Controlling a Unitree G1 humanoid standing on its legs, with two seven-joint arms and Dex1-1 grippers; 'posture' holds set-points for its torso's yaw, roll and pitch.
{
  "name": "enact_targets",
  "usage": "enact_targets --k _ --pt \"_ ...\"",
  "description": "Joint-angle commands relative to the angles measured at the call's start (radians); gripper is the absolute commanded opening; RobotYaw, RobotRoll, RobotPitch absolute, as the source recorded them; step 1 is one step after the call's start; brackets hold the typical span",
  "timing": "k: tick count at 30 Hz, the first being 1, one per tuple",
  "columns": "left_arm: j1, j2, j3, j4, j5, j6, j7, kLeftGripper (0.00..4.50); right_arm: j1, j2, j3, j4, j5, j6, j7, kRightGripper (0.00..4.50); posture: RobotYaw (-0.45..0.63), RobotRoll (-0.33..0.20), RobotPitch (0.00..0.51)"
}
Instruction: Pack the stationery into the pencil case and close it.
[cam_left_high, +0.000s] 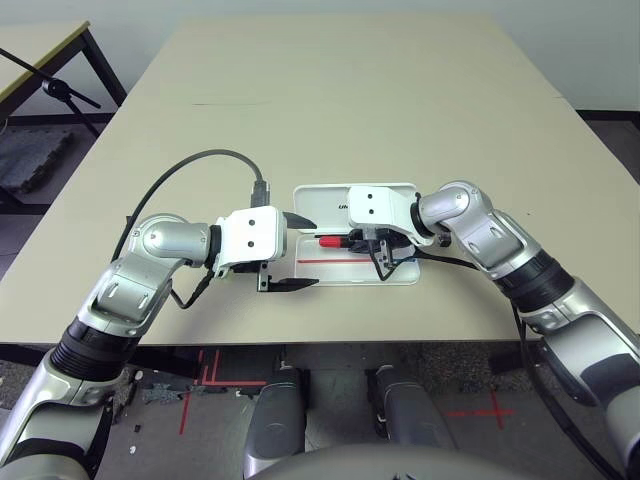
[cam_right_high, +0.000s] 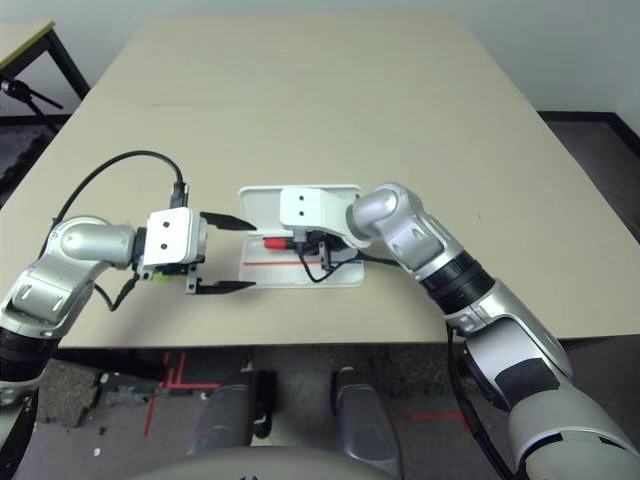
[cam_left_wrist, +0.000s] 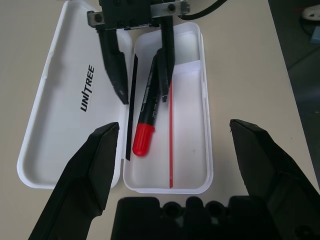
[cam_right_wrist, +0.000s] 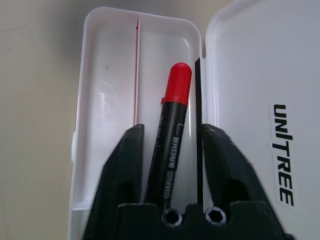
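The white pencil case (cam_left_wrist: 190, 150) lies open on the table, its lid (cam_left_wrist: 65, 140) flat beside the tray and printed UNITREE. A red-and-black marker pen (cam_right_wrist: 170, 130) rests in the tray along the hinge side, red cap pointing toward my left gripper. My right gripper (cam_right_wrist: 172, 131) hangs over the tray, open, one finger on each side of the marker's black barrel. My left gripper (cam_left_high: 311, 253) is wide open at the case's left end, holding nothing. A sliver of lime green, perhaps the highlighter (cam_right_high: 152, 276), peeks out under my left wrist housing.
The beige table (cam_left_high: 350, 100) stretches far behind the case. A black cable (cam_left_high: 190, 165) loops from my left wrist over the table. Another table and a black stand (cam_left_high: 60, 90) are off to the far left.
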Motion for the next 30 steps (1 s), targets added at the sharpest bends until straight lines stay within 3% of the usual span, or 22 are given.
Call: enact_targets --k 1,4,14,19,23,26,30 --pt "0.011 0.008 -0.009 -0.006 0.011 0.007 0.006 4.5 0.003 -0.005 -0.054 -0.029 0.045 0.011 0.019 3.38 0.06 0.0 0.101" --pt "0.017 0.011 -0.007 -0.009 0.012 0.01 0.007 4.5 0.017 -0.015 -0.143 -0.086 0.141 0.093 0.037 4.46 0.07 0.0 0.101" --pt "0.045 0.024 0.011 -0.021 0.01 0.019 0.021 4.5 0.192 -0.272 -0.424 -0.31 0.45 0.316 0.158 4.46 0.08 0.0 0.103" --pt "0.053 0.031 0.014 -0.02 0.007 0.027 0.032 4.5 0.251 -0.352 -0.539 -0.384 0.613 0.422 0.189 4.46 0.08 0.0 0.102" --pt "0.06 0.039 0.022 -0.015 0.005 0.041 0.04 4.5 0.286 -0.414 -0.53 -0.392 0.619 0.397 0.2 4.46 0.08 0.0 0.101" --pt "0.065 0.046 0.037 -0.016 0.007 0.079 0.065 4.5 0.286 -0.41 -0.519 -0.391 0.622 0.39 0.179 4.46 0.07 0.0 0.101" --pt "0.047 0.065 0.08 -0.02 0.026 0.334 0.184 4.5 0.306 -0.395 -0.491 -0.405 0.612 0.374 0.149 4.46 0.07 0.0 0.101"
